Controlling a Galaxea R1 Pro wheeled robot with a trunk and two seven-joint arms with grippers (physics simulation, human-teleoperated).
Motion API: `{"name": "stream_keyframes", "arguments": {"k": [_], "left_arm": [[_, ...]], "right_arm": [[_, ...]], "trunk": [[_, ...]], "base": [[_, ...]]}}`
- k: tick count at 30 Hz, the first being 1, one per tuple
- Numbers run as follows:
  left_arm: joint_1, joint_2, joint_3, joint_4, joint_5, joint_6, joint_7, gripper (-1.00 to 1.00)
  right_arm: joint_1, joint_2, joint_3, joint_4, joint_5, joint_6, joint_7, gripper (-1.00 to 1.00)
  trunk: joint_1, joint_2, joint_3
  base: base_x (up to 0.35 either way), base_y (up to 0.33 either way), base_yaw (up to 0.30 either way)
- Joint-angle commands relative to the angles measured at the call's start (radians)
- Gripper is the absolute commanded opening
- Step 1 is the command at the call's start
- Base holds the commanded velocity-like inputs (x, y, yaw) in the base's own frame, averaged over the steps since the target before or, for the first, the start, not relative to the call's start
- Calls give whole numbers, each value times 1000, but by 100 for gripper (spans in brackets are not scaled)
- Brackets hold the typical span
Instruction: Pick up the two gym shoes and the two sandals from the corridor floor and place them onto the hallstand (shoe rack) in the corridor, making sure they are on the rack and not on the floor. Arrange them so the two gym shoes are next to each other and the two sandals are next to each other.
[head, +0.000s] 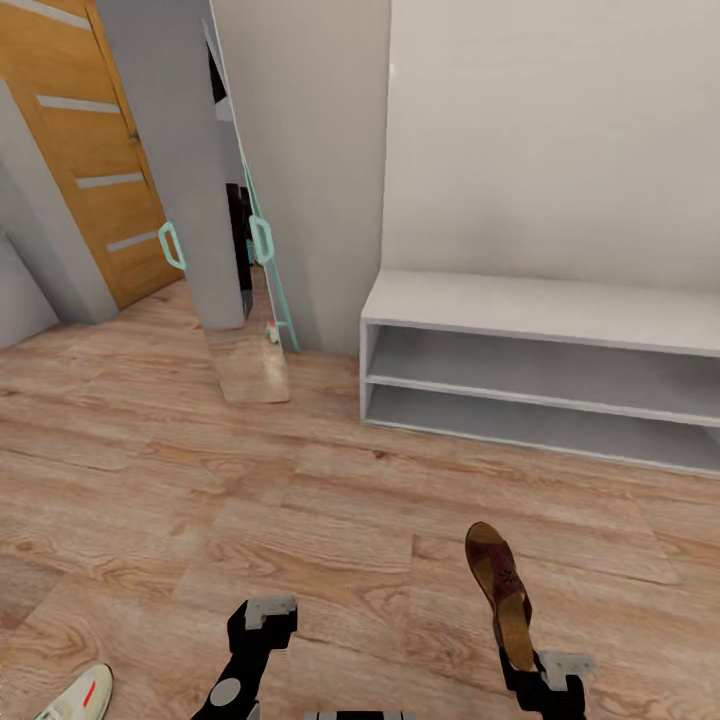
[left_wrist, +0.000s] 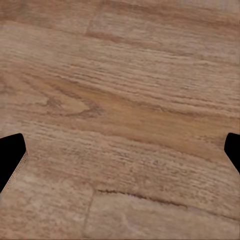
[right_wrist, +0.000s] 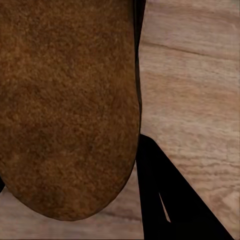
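Your left arm sits low at the near edge of the head view, its gripper (head: 262, 613) held above the floor with nothing in it; in the left wrist view the two dark fingertips (left_wrist: 11, 159) stand far apart at opposite edges. Your right arm reaches forward on the other side, its gripper (head: 535, 668) clamped on the heel end of a sandal (head: 502, 590), which points away from you.

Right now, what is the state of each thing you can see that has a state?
sandal: held off the floor in the right gripper
gym shoe: lying on the corridor floor
hallstand: top and both shelf slots empty where visible
left gripper: open, empty
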Motion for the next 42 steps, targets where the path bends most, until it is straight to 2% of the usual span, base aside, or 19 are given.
{"name": "stream_keyframes", "arguments": {"k": [1,7,21,30,31,34,42], "left_arm": [[-1,1,-9,1,12,-4,7,100],[-1,1,-9,1,17,-5,7,100],[-1,0,-11,1,15,-6,7,100],[0,0,-9,2,17,-8,7,100],[10,-1,-9,53,24,-70,7,100],[12,-2,-9,98,29,-137,7,100],[13,-3,-9,121,32,-163,7,100]], "right_arm": [[0,0,0,0,-12,-2,9,-100],[0,-1,0,1,-12,-2,9,-100],[0,-2,0,-1,-13,-2,9,-100],[0,-3,0,-1,-12,-1,9,-100],[0,-3,0,0,-12,-2,9,-100],[0,-1,0,7,-13,-4,9,-100],[0,1,1,49,-12,-70,10,-100]], "trunk": [[0,0,-1],[0,0,-1],[0,0,-1],[0,0,-1],[0,0,-1],[0,0,-1],[0,0,-1]], "base": [[305,-99,278],[256,-84,279],[37,-6,279],[268,-60,279],[41,-3,279],[19,-2,279],[3,0,279]]}}
